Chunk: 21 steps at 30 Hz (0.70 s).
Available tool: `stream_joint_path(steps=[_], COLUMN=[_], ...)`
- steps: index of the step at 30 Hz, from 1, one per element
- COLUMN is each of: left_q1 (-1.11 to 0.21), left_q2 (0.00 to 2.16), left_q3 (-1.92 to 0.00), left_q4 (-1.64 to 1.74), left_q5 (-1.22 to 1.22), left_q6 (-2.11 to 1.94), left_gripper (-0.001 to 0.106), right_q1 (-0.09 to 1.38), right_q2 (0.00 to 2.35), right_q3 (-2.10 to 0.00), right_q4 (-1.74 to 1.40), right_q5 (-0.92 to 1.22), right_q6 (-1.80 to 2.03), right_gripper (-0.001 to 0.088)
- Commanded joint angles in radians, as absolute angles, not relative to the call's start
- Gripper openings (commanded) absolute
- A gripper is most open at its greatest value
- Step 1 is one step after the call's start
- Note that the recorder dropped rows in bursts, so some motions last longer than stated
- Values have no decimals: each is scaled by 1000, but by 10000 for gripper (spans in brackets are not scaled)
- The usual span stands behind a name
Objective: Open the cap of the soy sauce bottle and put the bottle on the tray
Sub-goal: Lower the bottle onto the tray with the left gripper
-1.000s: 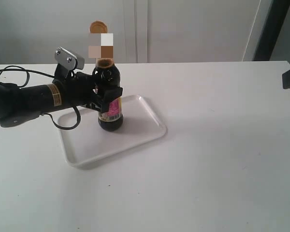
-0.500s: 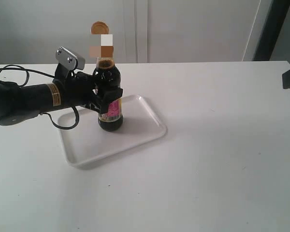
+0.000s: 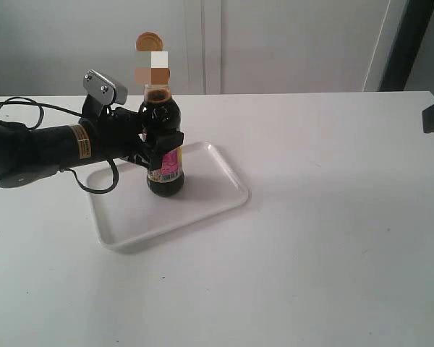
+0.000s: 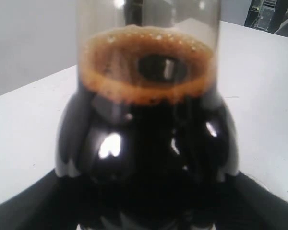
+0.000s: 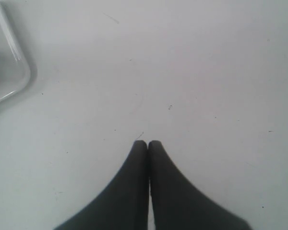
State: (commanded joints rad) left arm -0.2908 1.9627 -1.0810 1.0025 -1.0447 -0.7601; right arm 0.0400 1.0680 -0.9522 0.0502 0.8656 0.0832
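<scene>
Soy sauce bottle point(image 3: 164, 148) stands upright on the white tray point(image 3: 202, 206), near its middle. Left gripper point(image 3: 159, 144) clamps the bottle's body from the left, fingers on either side above the pink label. Cap point(image 3: 147, 41) is flipped open, lid up above the neck; the neck area is blurred, so hinge detail is unclear. Left wrist view: dark liquid with foam ring at the neck. Right gripper point(image 5: 148, 143) hovers over bare table point(image 5: 206, 72), fingers pressed together, holding nothing; tray corner nearby.
</scene>
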Motion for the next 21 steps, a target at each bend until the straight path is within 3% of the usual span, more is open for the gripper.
stream_joint_path(steps=[11,15,21], left_q1=[-291,-291,-291], left_q2=[1963,1963,1963], left_q3=[-1081,-1081,-1081], left_q4=[1003,1001,996], left_q5=[-1045,-1045,-1039], left_q6=[-760,-760,-760], left_gripper=[915,987,997], right_q1=[40,40,40], right_q2=[1068,1068,1068], right_q3=[-952,-952,-952], right_q4=[50,50,50], right_q5=[866,866,866], right_q6=[83,83,83], right_gripper=[0,0,0])
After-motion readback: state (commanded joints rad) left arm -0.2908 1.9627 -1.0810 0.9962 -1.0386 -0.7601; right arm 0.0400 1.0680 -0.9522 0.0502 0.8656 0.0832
